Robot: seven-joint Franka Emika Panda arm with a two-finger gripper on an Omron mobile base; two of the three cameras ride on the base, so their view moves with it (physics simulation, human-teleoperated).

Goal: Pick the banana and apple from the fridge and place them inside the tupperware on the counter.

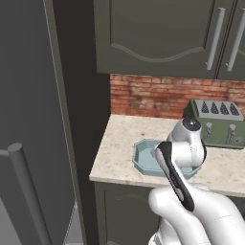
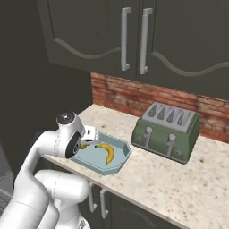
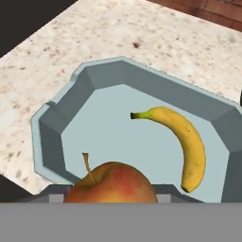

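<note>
The small round red-orange apple (image 3: 112, 183) sat at six o'clock in the hand view, pinched by the end effector (image 2: 83, 144) over the shallow light-blue rectangular tupperware (image 3: 61, 108); firm, smooth and light, it likely wanted gripping across its middle. The curved yellow banana (image 3: 182, 142) lay inside at three o'clock. The beige speckled stone table (image 2: 179, 183) carried a grey-green toaster (image 2: 167, 129) before red brick wall (image 2: 134, 96).

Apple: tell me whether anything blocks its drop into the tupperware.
Nothing visible does. The apple sits at the gripper, over the near edge of the tupperware. The banana lies toward one side of the floor, leaving bare floor beside the apple.
</note>
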